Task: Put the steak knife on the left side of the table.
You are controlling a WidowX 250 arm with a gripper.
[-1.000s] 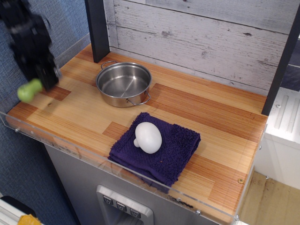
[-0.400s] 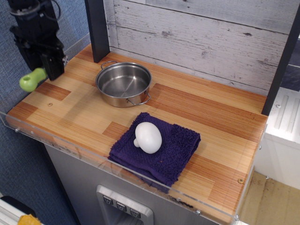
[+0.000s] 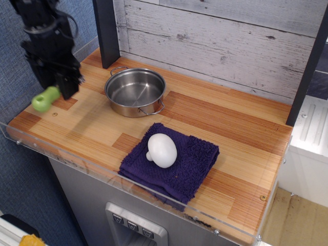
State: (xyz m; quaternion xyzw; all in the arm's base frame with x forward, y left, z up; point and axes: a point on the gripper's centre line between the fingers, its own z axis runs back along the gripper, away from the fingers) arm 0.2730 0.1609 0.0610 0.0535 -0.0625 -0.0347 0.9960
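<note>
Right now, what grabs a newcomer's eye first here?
Probably the black gripper at far left, holding a toy utensil by its lime-green handle above the striped wooden table. Next, the white mushroom on the purple cloth near the front, and the steel pot behind it.

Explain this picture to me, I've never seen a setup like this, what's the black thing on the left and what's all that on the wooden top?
The black thing is a robot arm; its hand is its grasping end. One camera looks down at the wooden table from above its front edge. The hand grips a toy utensil by its lime-green handle, the task's steak knife, above the table's left end. Its head is hidden by the hand. Also there: a steel pot, empty, and a white mushroom lying on a folded purple cloth.
</note>
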